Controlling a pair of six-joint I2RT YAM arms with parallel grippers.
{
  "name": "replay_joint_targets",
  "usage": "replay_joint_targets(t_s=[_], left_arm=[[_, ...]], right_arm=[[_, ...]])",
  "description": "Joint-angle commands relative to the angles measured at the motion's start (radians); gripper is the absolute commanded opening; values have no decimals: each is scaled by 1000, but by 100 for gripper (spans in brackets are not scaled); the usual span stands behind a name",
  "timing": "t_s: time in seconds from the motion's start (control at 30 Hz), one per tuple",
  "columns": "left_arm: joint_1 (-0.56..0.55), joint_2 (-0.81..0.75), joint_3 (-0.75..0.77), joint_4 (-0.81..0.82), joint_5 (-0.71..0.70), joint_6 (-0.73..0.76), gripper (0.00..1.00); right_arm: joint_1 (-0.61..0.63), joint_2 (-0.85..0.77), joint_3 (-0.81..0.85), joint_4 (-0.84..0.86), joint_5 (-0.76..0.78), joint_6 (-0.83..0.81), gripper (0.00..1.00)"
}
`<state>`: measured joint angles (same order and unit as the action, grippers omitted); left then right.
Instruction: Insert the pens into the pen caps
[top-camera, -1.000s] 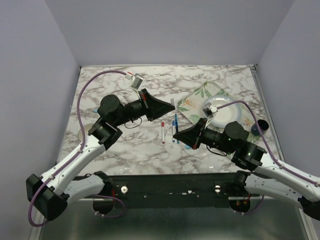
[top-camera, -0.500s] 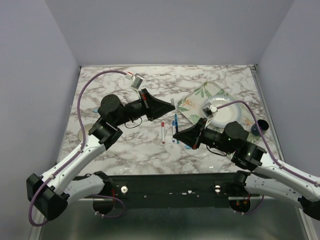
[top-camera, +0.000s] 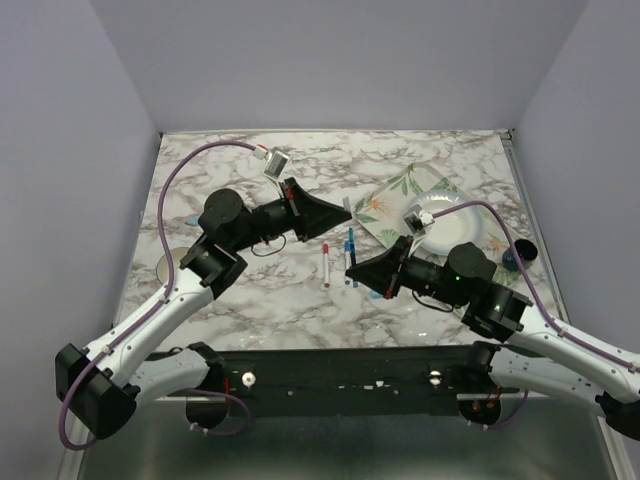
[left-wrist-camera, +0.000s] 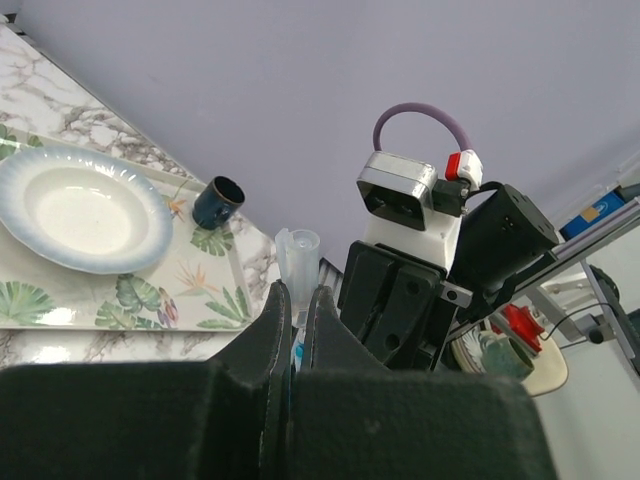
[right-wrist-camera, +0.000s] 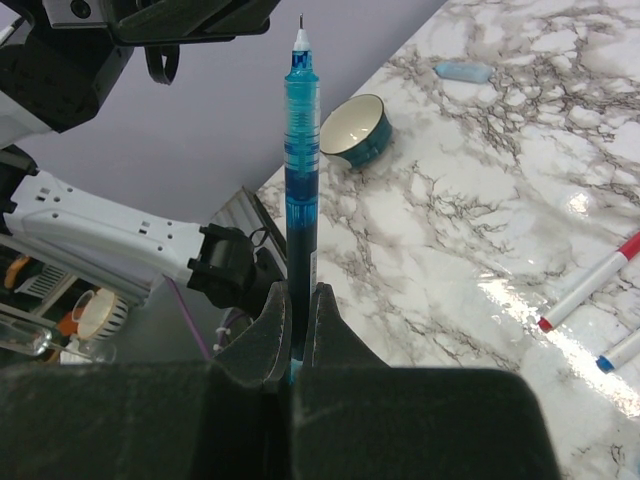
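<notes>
My left gripper (top-camera: 342, 213) is shut on a pale translucent pen cap (left-wrist-camera: 299, 255), whose open end sticks out past the fingertips (left-wrist-camera: 278, 300). My right gripper (top-camera: 351, 270) is shut on a blue-barrelled pen (right-wrist-camera: 301, 150) and holds it tip outward. In the top view the pen (top-camera: 351, 250) points toward the cap (top-camera: 346, 205), a short gap apart, above the table. A white pen with red ends (top-camera: 326, 265) and a white pen with a blue end (right-wrist-camera: 620, 352) lie on the marble. A light blue cap (right-wrist-camera: 462, 71) lies far left.
A floral tray (top-camera: 385, 205) holds a white plate (top-camera: 462, 228) at the right. A dark cup (top-camera: 522, 250) stands by the right edge. A small bowl (right-wrist-camera: 355, 130) sits at the table's left, partly under my left arm.
Both arms have shifted only slightly. The cap and the blue pen stay gripped and close to each other.
</notes>
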<state>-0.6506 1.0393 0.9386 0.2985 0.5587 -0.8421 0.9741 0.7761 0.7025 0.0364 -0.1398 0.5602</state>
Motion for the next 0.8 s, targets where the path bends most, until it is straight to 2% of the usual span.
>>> replay_joint_targets(t_s=[0.0,0.47,0.77], left_arm=[[-17,5,-24,54,30,-15,0],[-55,-22,-81,50,32,-11,0],[-55,-50,-66,-50,15,52,0]], right_arm=[[3,3,12,25,-3,4,1],[3,-4,29,10,54,-13,1],[3,-37,25,0,86,-14,1]])
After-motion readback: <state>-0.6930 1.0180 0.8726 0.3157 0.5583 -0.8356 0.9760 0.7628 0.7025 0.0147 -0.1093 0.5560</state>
